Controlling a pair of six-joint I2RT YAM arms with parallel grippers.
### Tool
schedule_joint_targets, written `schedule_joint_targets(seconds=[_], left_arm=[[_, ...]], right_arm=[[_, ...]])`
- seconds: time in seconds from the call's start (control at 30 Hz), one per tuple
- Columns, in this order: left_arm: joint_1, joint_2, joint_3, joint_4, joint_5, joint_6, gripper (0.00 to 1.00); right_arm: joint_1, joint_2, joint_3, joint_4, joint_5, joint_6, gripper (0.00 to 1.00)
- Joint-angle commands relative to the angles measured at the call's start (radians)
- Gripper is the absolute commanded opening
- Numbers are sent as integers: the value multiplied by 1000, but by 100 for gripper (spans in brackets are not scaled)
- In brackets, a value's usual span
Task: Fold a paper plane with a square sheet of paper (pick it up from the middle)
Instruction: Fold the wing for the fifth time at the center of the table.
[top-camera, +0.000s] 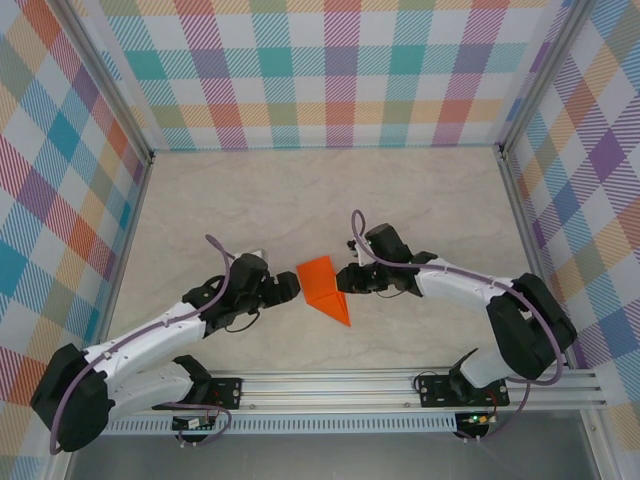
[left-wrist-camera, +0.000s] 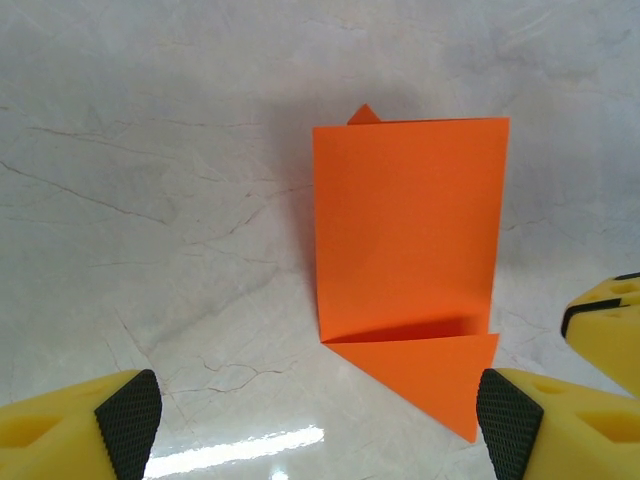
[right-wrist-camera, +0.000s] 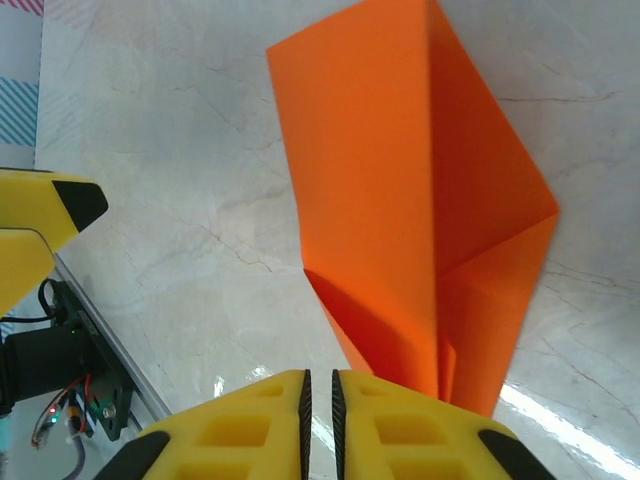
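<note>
Midway on the surface (top-camera: 300, 200) | orange paper (top-camera: 322, 285), tip nearward | left claw (top-camera: 292, 288) open, just beside | right claw (top-camera: 347, 279) closed at its edge

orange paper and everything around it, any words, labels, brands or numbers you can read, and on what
None can be read.
Orange paper: plain, no print.
Table and checked walls: pattern only.
Yellow fingers of the right end effector: no marking.
Circuit board with small lit dots: any print too small to read.
</note>
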Motion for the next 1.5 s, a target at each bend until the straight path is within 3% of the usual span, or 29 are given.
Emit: schedule_joint_targets(seconds=[0.0, 0.2, 0.43, 0.8, 1.2, 1.47], left_arm=[[12, 58, 18, 34, 27, 18, 84], [12, 161, 50, 70, 49, 15, 81], [12, 171, 44, 71, 39, 3, 81], [11, 216, 52, 108, 64, -3, 81], [8, 242, 59, 137, 83, 0, 81], [-5, 330, 96, 206, 135, -7, 81]], right_arm=[[-22, 34, -1, 45, -135, -10, 10], [-28, 116, 27, 48, -210, -22, 7], [-28, 111, -9, 84, -257, -22, 10], [-33, 213, 12, 72, -208, -47, 10], [-81, 223, -35, 117, -229, -24, 11], [-92, 273, -47, 115, -193, -13, 10]])
